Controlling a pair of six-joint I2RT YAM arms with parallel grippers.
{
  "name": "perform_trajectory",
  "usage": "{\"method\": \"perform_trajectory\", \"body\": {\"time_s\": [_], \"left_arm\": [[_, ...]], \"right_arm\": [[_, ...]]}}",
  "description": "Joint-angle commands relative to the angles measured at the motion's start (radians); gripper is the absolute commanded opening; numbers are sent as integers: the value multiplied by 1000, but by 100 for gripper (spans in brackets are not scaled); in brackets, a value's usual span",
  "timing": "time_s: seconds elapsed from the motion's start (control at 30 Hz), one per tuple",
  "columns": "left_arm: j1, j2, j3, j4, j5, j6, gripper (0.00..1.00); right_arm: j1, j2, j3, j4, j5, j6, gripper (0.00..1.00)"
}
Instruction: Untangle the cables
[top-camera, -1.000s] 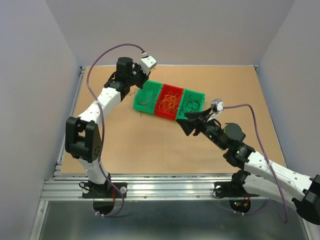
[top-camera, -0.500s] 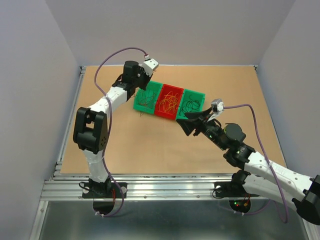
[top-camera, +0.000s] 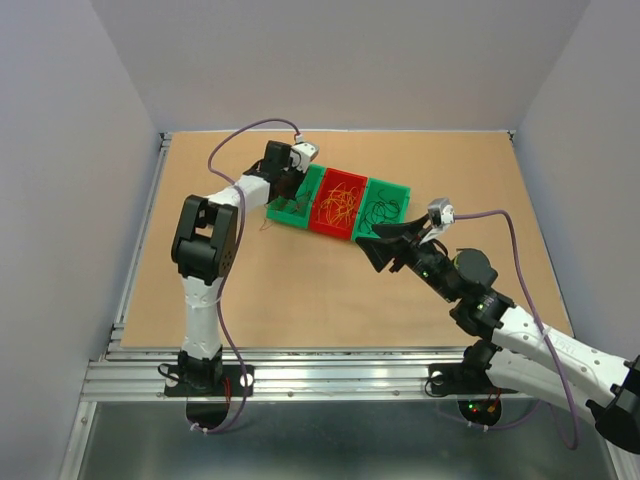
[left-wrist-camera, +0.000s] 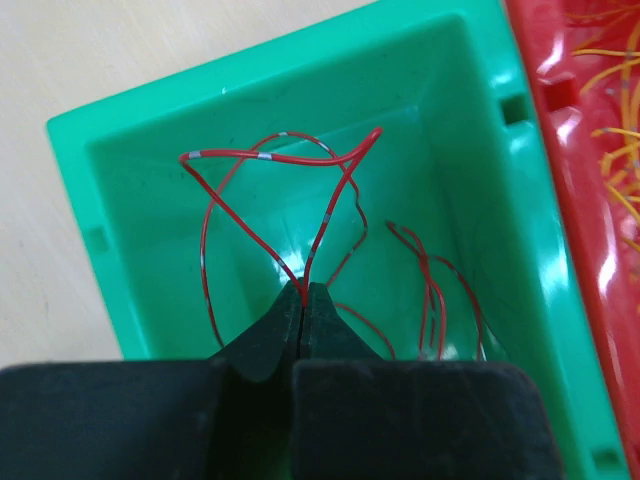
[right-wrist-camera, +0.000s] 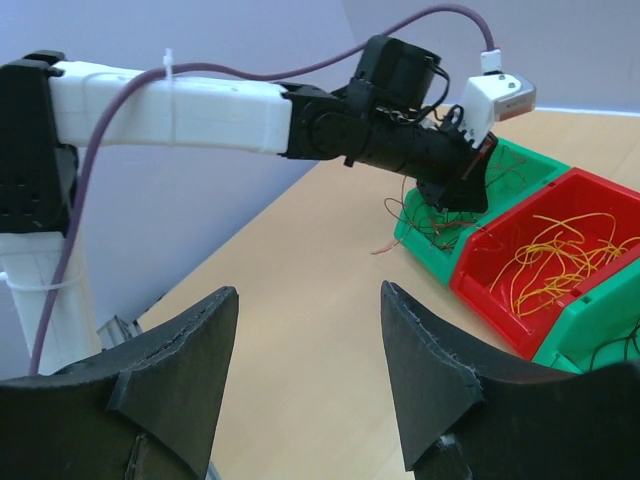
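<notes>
**Left arm pinches a red strand as sorted cables fill three bins**

The left gripper (left-wrist-camera: 303, 290) is pressed fully closed, its black fingers meeting on a looping strand of the thin red cables (left-wrist-camera: 345, 178). It holds the strand inside a glossy green plastic bin (left-wrist-camera: 70, 130). These cables are thread-fine and springy. They arc in loose open loops marked with short pale bands, and more curls lie against the bin's smooth floor and walls. From the right wrist view, a few reddish strands hang over that bin's near wall onto the counter (top-camera: 300, 290), a matte tan board.

Touching that bin on its right is a shiny red plastic bin (top-camera: 330, 233). It holds a curly nest of orange-yellow cables (top-camera: 340, 203), tangled loosely and spread across its floor. Next in the row, a second green bin (top-camera: 392, 183) contains black cables (top-camera: 380, 210) in a looser scribble of fine lines. The three rectangular bins sit edge to edge in a slanted row near the counter's middle.

The right gripper (right-wrist-camera: 308, 292) stands partly open and holds nothing. Its two broad, black, wedge-shaped fingers are spread apart above bare counter, just beside the near corner of the second green bin.
</notes>
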Motion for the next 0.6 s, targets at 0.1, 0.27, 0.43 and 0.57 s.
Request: {"method": "perform_trajectory", "body": {"time_s": [0.1, 0.27, 0.43, 0.57], "left_arm": [[-7, 141, 217, -265, 7, -9, 0], [-10, 119, 211, -251, -27, -3, 3], [-23, -7, 164, -193, -38, -9, 24], [-57, -47, 176, -214, -90, 3, 32]], "right_arm": [[9, -3, -23, 34, 16, 1, 64], [11, -12, -24, 34, 18, 0, 64], [11, -4, -21, 33, 18, 0, 64], [11, -1, -21, 30, 18, -2, 64]]}}
